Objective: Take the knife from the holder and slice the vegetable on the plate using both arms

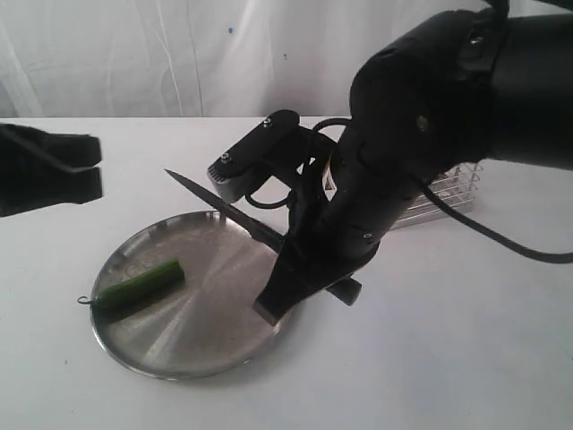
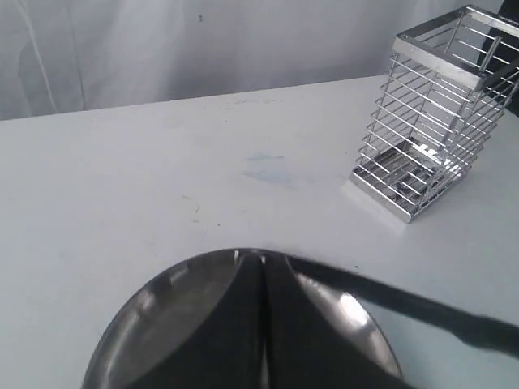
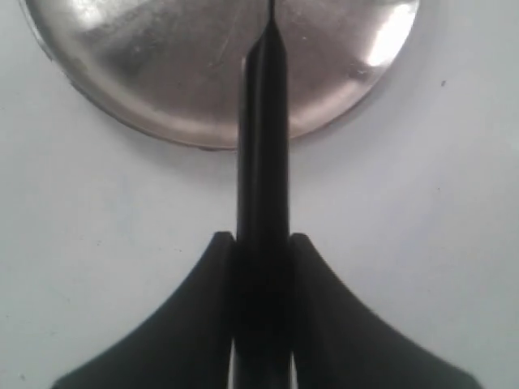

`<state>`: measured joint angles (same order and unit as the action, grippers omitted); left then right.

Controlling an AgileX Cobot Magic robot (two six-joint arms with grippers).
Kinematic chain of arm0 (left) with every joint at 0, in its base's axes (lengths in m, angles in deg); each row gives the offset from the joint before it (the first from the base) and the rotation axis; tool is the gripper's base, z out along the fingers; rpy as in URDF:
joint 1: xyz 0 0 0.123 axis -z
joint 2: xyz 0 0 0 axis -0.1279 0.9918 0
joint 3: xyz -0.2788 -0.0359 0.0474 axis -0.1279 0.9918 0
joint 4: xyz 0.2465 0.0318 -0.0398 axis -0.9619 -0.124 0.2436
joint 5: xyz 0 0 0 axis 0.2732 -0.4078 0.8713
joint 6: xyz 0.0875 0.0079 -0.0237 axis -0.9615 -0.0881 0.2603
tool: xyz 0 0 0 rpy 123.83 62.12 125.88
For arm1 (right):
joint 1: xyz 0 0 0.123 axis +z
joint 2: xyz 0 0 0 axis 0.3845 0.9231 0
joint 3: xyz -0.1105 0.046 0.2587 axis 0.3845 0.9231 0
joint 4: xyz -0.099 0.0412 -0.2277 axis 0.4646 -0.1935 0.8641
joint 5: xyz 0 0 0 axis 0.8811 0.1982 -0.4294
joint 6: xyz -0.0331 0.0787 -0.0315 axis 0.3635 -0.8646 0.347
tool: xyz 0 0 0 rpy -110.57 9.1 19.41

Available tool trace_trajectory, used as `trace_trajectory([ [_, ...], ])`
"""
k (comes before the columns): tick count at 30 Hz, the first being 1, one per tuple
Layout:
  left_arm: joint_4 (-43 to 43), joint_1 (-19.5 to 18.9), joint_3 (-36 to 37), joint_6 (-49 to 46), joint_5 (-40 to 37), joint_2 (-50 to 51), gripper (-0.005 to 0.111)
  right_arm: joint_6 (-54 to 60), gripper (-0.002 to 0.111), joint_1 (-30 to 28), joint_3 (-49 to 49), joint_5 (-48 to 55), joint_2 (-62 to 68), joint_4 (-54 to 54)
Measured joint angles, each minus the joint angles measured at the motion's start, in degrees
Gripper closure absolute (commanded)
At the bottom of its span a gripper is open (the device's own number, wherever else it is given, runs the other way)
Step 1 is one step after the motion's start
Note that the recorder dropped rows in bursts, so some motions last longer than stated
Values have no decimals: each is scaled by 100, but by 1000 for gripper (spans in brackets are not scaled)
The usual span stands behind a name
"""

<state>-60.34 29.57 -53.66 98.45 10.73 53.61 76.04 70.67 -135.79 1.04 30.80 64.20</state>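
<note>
The knife [image 1: 224, 208] hangs tilted over the plate [image 1: 206, 336], its dark blade pointing up and left. My right gripper [image 1: 309, 269] is shut on its handle; in the right wrist view the knife [image 3: 263, 121] runs out from between the right gripper [image 3: 263, 251] fingers towards the plate [image 3: 162, 73]. The green vegetable [image 1: 139, 285] lies on the plate's left part, stem outward. My left gripper [image 1: 94, 167] hovers beyond the plate's left edge, shut on nothing. In the left wrist view the left gripper [image 2: 263, 263] is short of the plate [image 2: 162, 308], with the knife [image 2: 405, 306] beside it.
The chrome wire holder [image 1: 443, 197] stands behind the right arm, and the holder [image 2: 430, 154] shows nothing inside in the left wrist view. A white table [image 1: 448, 358] carries everything, with a white curtain behind.
</note>
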Motion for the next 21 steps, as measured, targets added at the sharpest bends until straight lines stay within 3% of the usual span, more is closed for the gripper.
trace_trajectory([
  [7,-37,96,-299,0,1034,1155,107,-449,108,277,0,75,0,746],
  [21,-40,98,-313,174,2096,2101,107,-492,108,347,-50,18,0,468],
])
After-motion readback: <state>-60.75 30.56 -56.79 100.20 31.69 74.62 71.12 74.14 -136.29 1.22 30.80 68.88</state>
